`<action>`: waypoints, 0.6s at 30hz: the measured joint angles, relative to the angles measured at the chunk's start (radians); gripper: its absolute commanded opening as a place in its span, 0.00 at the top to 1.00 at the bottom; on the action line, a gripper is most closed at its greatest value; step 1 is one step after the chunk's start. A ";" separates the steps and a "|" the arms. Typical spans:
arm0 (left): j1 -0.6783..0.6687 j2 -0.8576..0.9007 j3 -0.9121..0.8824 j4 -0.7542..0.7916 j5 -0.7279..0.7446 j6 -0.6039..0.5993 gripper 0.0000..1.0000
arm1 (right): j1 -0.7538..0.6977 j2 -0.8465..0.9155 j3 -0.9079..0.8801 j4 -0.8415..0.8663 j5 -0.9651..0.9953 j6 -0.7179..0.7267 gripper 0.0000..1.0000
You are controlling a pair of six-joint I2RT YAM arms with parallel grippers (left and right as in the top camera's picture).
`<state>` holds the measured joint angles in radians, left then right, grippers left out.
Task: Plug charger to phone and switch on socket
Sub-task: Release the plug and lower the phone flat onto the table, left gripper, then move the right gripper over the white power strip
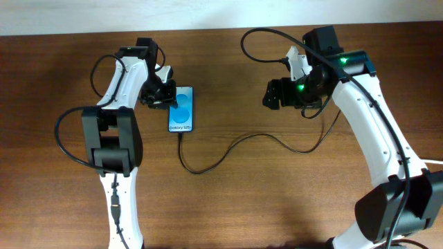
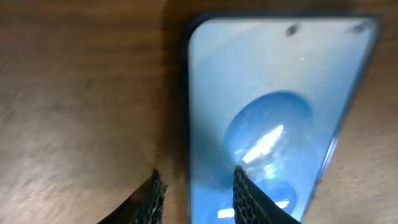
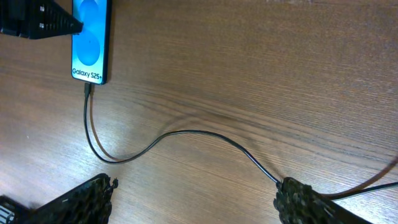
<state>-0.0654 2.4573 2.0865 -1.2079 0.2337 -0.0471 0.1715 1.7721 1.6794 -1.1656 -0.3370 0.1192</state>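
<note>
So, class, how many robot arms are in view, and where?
2. The left arm reaches beside the phone; the right arm hangs over the table past the charger. None seems hidden.

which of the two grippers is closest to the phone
The left gripper: its open fingers straddle the edge of the slim black-framed, blue-screened phone. The right gripper hangs open well off to the phone's side.
</note>
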 measured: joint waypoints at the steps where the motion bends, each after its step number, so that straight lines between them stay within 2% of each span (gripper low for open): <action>1: 0.001 0.003 0.012 -0.027 -0.017 -0.003 0.57 | 0.000 0.000 0.000 0.007 0.000 0.000 0.12; 3: 0.006 0.015 0.074 -0.098 -0.033 -0.007 0.57 | 0.000 0.000 0.000 0.024 0.000 -0.001 0.12; 6: 0.020 0.024 0.272 -0.222 -0.060 -0.006 0.57 | 0.000 0.000 0.000 0.036 0.000 0.000 0.13; 9: 0.027 0.037 0.598 -0.409 -0.085 -0.007 0.59 | -0.001 0.000 0.000 0.041 0.000 0.000 0.13; 10: 0.027 0.031 0.695 -0.455 -0.088 -0.006 0.56 | -0.003 0.000 0.000 0.046 0.000 0.000 0.13; 12: 0.027 0.026 0.805 -0.477 -0.083 -0.007 0.53 | -0.011 -0.002 0.002 0.045 -0.002 0.001 0.12; 13: 0.027 0.016 0.842 -0.476 -0.071 -0.006 0.38 | -0.026 -0.021 0.012 0.043 -0.003 0.000 0.11; 14: 0.026 -0.003 0.861 -0.477 -0.054 -0.006 0.03 | -0.035 -0.042 0.019 0.043 -0.003 0.000 0.10; 18: 0.027 -0.030 0.863 -0.479 -0.034 -0.007 0.01 | -0.098 -0.204 0.040 0.009 -0.004 0.000 0.09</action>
<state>-0.0387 2.4271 2.9494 -1.6871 0.1997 -0.0540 0.0734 1.5677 1.7199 -1.1564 -0.3408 0.1188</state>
